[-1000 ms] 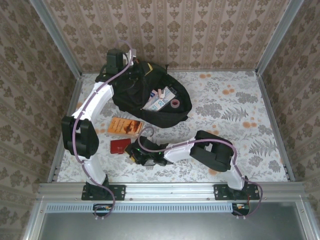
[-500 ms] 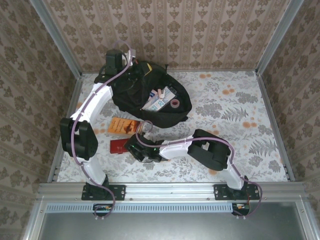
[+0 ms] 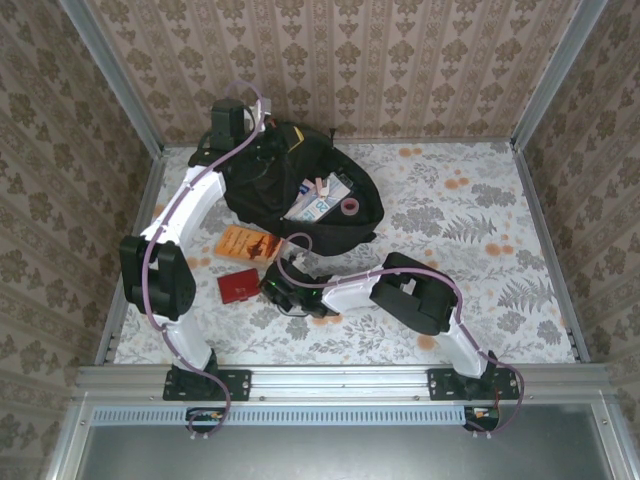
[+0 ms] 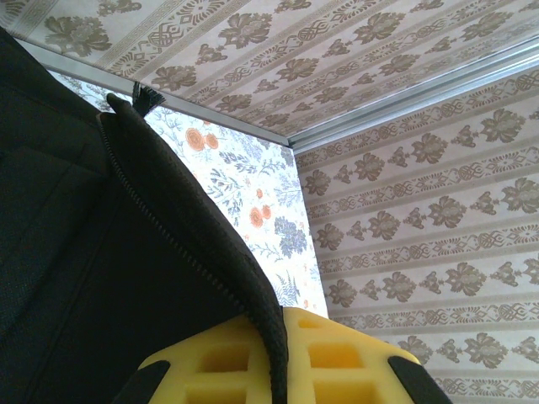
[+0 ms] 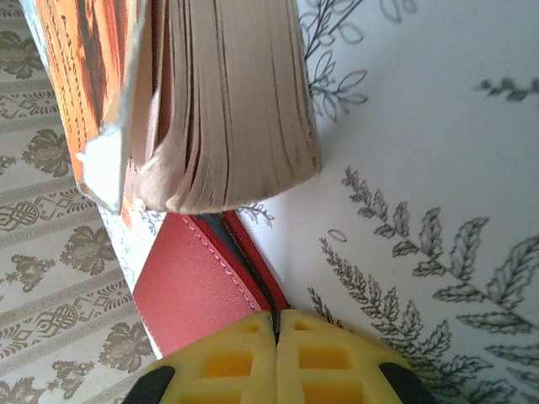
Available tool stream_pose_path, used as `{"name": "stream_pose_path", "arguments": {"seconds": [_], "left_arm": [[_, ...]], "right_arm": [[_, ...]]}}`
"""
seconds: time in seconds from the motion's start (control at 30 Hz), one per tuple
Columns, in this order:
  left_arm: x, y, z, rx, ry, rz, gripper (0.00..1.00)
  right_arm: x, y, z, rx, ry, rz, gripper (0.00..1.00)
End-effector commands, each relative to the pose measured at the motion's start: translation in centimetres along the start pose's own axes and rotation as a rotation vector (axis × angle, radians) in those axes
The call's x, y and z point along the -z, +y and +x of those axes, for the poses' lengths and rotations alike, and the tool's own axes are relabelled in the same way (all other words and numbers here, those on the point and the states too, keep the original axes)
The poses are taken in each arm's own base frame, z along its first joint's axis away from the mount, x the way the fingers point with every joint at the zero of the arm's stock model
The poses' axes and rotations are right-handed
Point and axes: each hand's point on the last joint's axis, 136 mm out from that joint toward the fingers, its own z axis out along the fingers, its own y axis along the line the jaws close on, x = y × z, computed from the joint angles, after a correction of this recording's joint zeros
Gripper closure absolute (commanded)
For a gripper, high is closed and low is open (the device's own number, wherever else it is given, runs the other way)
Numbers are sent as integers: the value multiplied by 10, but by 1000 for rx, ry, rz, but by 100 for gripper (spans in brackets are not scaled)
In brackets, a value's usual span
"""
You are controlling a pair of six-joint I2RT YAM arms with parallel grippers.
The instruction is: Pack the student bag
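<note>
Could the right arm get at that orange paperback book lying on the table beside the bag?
Probably yes. The orange paperback book lies on the flowered table just beyond the right gripper, only a red wallet between. But that gripper is shut on the edge of the red leather wallet, so it must let go first.

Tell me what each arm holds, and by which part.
Left gripper: the bag, by its zippered edge. Right gripper: shut at the red wallet's corner, grip uncertain.

The left gripper [image 3: 262, 143] is holding a large black soft fabric backpack [image 3: 255, 195] by its far-left rim. Near-left of it, an orange paperback book [image 3: 250, 245] and a flat red wallet [image 3: 240, 287] are lying, the right gripper [image 3: 268, 288] touching the wallet.
</note>
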Motion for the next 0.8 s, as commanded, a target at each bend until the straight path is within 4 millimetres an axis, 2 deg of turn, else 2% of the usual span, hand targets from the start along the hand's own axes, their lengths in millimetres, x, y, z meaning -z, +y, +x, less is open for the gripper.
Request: {"name": "stream_pose_path", "arguments": {"seconds": [0.0,0.13,0.33,0.77], "left_arm": [[17,-27,-15,-85,-61,64,100],[17,-27,-15,-91,-62,60,100],[15,-27,-14,-83,-58,62,100],[13,-30,-8,-116,-49,45,100]], "right_arm": [[11,-9,-21,44,-77,25,100],[36,-12,-28,98,-80,45,100],[86,-15,-41,222,-108,88,100],[185,-4,-78,400,-244,63,100]]}}
